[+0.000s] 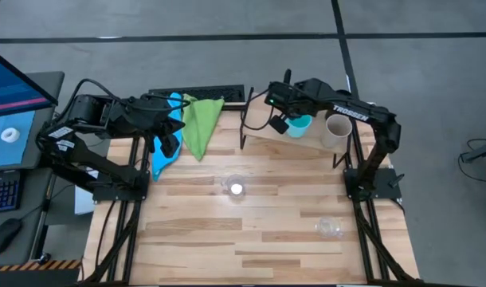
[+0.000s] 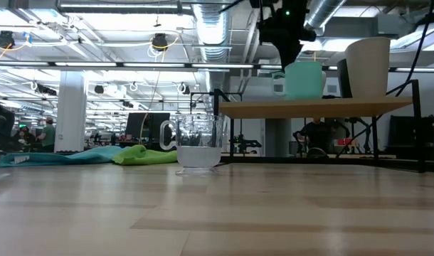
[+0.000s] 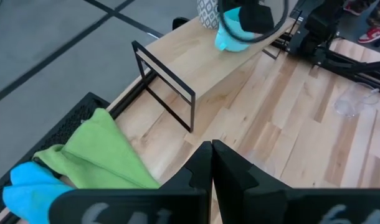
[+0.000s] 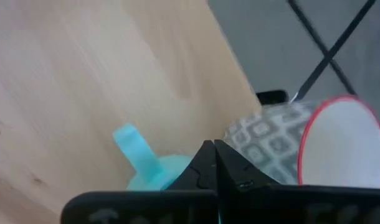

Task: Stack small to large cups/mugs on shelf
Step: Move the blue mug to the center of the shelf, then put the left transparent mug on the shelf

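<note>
On the shelf (image 1: 267, 137) at the table's far right stand a cyan handled mug (image 1: 300, 125) and a patterned tumbler (image 1: 336, 130) with a white inside. My right gripper (image 1: 280, 123) is shut and points down. Its tips are right over the cyan mug (image 4: 159, 174), on the side where the mug's handle (image 4: 134, 148) is. A clear handled cup (image 1: 233, 186) stands mid-table, and a second clear cup (image 1: 329, 228) is near the right front. My left gripper (image 3: 212, 152) hangs shut over the far left, holding nothing. My right gripper comes down at the cyan mug's rim (image 2: 292, 64) from above with shut fingers. Whether the fingertips touch the mug I cannot tell. The mug stands upright on the shelf.
A green cloth (image 1: 201, 123) and a blue cloth (image 1: 165, 155) lie at the far left under the left arm. A black grille-like object (image 1: 197, 96) sits past the far edge. The shelf's black legs (image 3: 171, 93) rise from the table. The near half is bare planks (image 1: 251, 247) but for a clear cup at the right.
</note>
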{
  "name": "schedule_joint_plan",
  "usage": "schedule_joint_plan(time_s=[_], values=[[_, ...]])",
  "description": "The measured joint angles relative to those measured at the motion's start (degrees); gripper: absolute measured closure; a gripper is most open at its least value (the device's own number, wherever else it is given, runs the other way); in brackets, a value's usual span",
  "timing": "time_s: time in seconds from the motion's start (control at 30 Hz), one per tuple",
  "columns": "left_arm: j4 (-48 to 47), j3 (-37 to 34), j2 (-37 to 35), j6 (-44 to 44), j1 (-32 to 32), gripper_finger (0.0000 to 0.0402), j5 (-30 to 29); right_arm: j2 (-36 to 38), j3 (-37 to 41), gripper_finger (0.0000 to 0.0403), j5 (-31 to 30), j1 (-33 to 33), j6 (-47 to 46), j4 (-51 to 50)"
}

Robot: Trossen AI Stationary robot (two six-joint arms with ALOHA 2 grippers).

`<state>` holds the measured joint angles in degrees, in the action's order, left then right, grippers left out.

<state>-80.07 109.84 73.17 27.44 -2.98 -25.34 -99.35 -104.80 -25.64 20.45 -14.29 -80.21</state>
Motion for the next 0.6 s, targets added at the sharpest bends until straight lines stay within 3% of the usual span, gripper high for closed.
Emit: schedule_joint_plan(time_s=[0.37,0.6], values=[[0.0,0.0,0.0,0.0,0.0,0.0402,0.7,-0.1,0.1,0.0397,0.0,-0.1,-2.2,-4.6],[0.0,0.0,0.0,0.0,0.0,0.0401,0.8,2.3,-0.9,0.039,-1.4,-0.9,-2.1,0.5]])
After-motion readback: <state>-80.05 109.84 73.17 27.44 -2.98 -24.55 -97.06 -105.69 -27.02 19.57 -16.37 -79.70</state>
